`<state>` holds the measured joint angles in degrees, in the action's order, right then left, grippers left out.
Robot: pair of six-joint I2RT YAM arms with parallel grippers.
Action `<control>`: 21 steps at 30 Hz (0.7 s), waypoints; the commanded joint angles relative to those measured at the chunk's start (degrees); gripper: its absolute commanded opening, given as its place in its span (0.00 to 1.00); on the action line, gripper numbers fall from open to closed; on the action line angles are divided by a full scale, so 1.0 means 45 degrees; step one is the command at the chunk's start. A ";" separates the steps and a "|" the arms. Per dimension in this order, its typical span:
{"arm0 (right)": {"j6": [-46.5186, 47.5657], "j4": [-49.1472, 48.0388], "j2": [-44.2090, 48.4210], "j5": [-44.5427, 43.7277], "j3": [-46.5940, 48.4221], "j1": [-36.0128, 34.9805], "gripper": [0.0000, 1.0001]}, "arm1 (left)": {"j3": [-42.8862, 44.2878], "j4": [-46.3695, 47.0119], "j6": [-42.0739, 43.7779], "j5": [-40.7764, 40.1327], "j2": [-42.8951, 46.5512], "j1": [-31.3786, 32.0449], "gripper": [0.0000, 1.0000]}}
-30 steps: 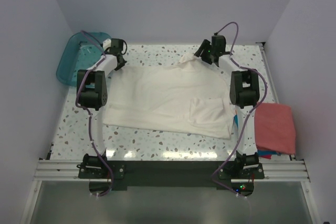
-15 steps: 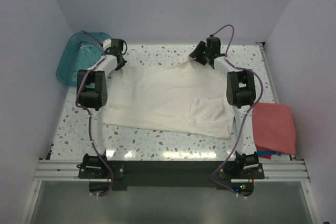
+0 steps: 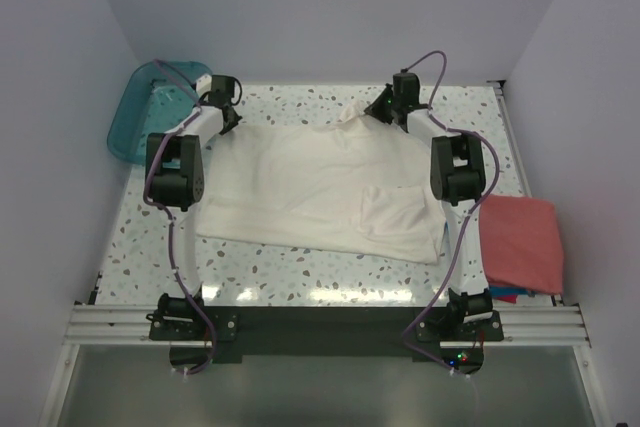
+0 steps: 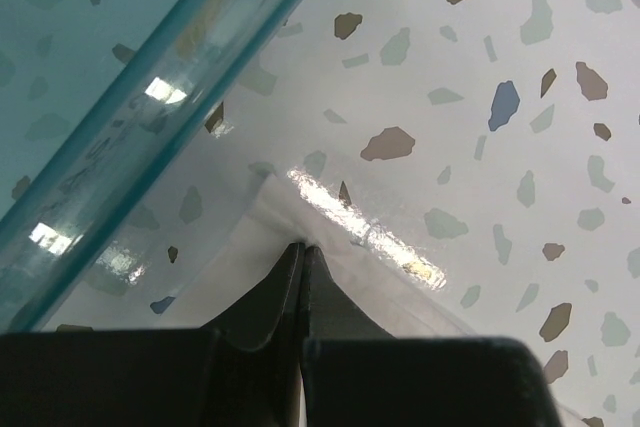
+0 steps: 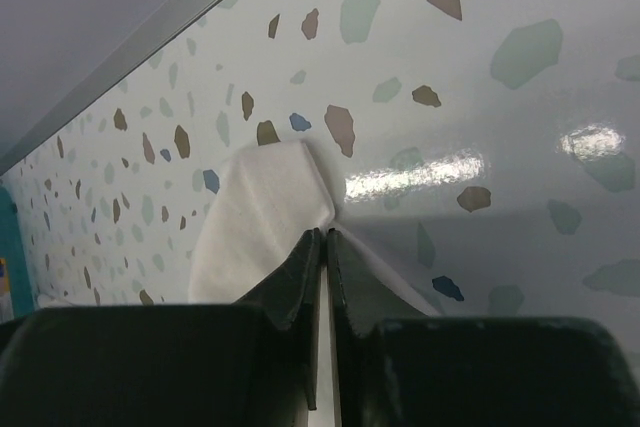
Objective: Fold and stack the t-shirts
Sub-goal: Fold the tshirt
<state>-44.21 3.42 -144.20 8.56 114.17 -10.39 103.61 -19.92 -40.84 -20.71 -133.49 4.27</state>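
Observation:
A cream-white t-shirt (image 3: 310, 187) lies spread across the speckled table (image 3: 290, 269). My left gripper (image 3: 228, 119) is at its far left corner, shut on the shirt's edge (image 4: 270, 209); the left gripper's (image 4: 303, 247) jaws meet with cloth pinched at the tips. At the far right corner my right gripper (image 3: 376, 113) is shut on a bunched-up flap of the same shirt (image 5: 262, 209); the right gripper's (image 5: 326, 233) jaws meet on the cloth. A salmon-red t-shirt (image 3: 522, 241) lies folded at the right edge, over a sliver of bright blue t-shirt (image 3: 508, 296).
A translucent teal tub (image 3: 150, 107) sits at the far left corner, its rim (image 4: 170, 77) close beside the left gripper. White walls close in the table at the back and both sides. A metal rail (image 3: 320, 325) runs along the near edge.
The right gripper slid a little leftwards along the far edge and shut on the shirt's bunched corner. The left gripper has stayed shut on its corner.

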 commanded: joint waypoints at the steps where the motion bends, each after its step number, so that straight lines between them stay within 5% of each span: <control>1: -0.0137 -0.0545 0.0286 -0.0183 0.0274 -0.0034 0.05 | -0.0329 0.0872 0.0344 0.0168 0.0933 0.0007 0.00; 21: -0.0176 -0.2361 0.4582 -0.1061 -0.4041 0.0493 0.00 | -0.1306 0.1829 0.0384 0.0325 0.2164 -0.0051 0.00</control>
<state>-45.43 -2.22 -129.80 6.55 97.78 -8.56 98.50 -15.31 -39.79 -19.40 -127.46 4.27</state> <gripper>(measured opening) 0.012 0.013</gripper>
